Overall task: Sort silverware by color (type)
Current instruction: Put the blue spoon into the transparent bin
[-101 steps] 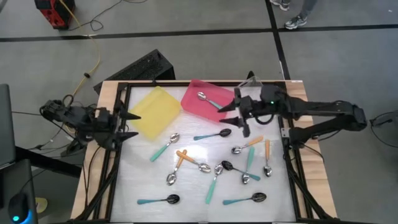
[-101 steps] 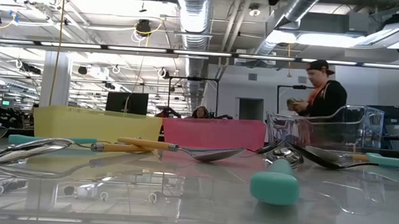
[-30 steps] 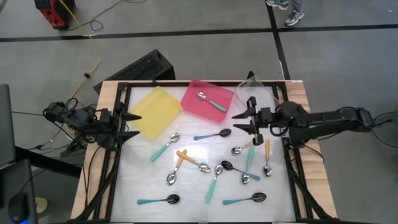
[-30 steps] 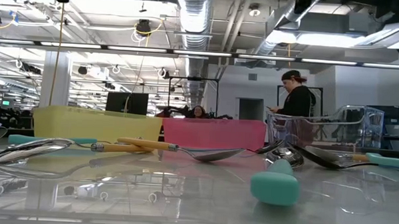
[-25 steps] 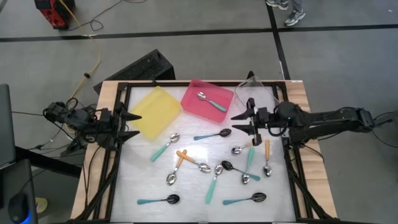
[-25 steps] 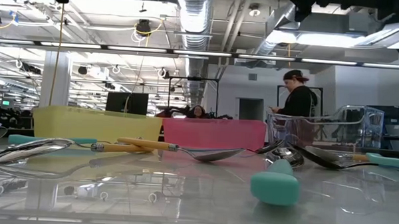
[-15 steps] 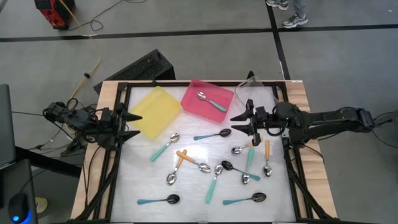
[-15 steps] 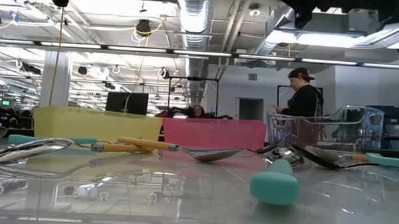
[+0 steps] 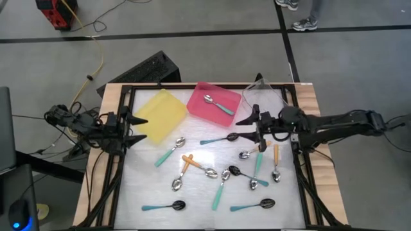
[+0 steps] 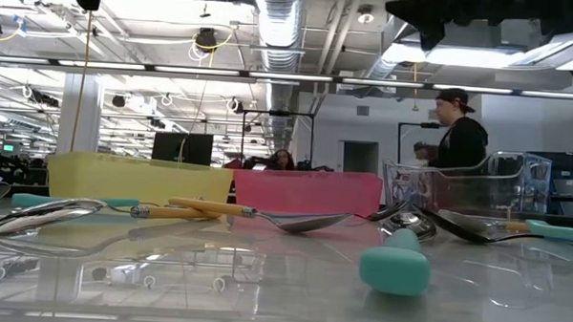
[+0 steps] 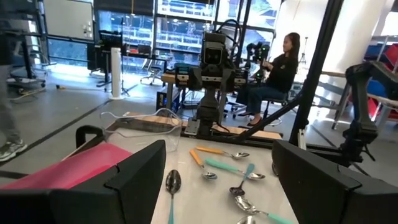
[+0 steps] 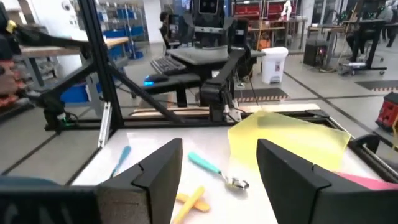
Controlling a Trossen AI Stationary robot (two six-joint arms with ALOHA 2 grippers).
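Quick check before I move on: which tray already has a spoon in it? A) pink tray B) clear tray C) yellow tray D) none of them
A: in the high view one teal-handled spoon lies inside the pink tray, while the yellow tray shows no spoon.

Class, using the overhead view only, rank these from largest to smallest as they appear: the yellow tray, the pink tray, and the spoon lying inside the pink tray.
1. yellow tray
2. pink tray, only slightly smaller than the yellow; close call
3. spoon in the pink tray, clearly smallest
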